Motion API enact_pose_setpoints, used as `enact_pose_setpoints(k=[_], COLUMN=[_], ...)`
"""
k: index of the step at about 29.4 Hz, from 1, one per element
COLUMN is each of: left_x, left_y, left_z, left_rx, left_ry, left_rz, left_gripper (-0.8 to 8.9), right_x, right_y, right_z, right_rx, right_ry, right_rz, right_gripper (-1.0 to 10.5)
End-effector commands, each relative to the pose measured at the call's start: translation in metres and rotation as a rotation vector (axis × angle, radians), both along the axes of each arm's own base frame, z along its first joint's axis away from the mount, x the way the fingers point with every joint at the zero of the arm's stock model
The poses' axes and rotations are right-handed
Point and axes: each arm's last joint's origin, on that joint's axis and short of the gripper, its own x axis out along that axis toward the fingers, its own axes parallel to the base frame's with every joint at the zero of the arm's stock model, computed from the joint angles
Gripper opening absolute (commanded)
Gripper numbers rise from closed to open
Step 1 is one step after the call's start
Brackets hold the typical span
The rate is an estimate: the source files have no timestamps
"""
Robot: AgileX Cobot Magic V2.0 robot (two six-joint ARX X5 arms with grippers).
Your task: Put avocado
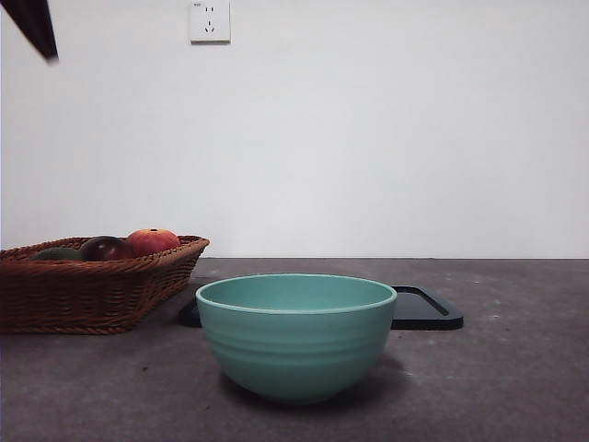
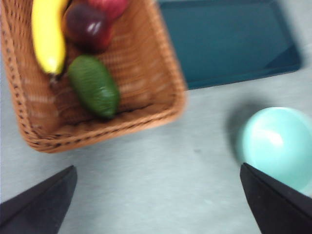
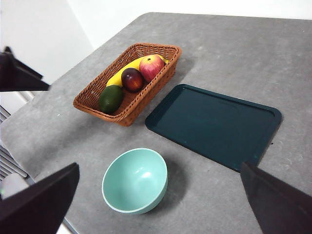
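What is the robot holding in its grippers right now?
Nothing. Both grippers are open and empty; the dull olive-green avocado lies in the brown wicker basket.

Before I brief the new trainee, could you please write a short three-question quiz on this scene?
1. True or false: the avocado lies in the wicker basket.
2. What lies between the red apple and the avocado? A) dark maroon fruit B) teal bowl C) dark tray
3. Fill in: the left gripper hovers with jaws ___ above the table.

Key: 1 true; 2 A; 3 open.
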Motion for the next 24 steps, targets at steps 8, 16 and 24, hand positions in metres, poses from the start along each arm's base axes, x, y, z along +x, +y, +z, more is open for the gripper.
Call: enact_pose_setpoints(k=[8, 16, 24], left_x=[0.086, 0.139, 0.162], left_y=[-0.019, -0.011, -0.011], left_z=[-0.039, -0.103, -0.135], left_rx=[0.099, 0.114, 0.103], left_ry=[0.15, 0.283, 0.29], left_rz=[0.063, 0.166, 0.2], left_gripper=[5.49, 5.5, 5.49], right_x=[-0.001, -0.001, -0.002], right_y=[0.0, 0.0, 0.0], right_z=[0.005, 0.005, 0.004], right_rx=[0.001, 0.001, -0.002], right_ry=[-0.026, -0.026, -0.012], right_rz=[0.01, 0.01, 0.01], right_gripper=[6.2, 6.2, 6.2])
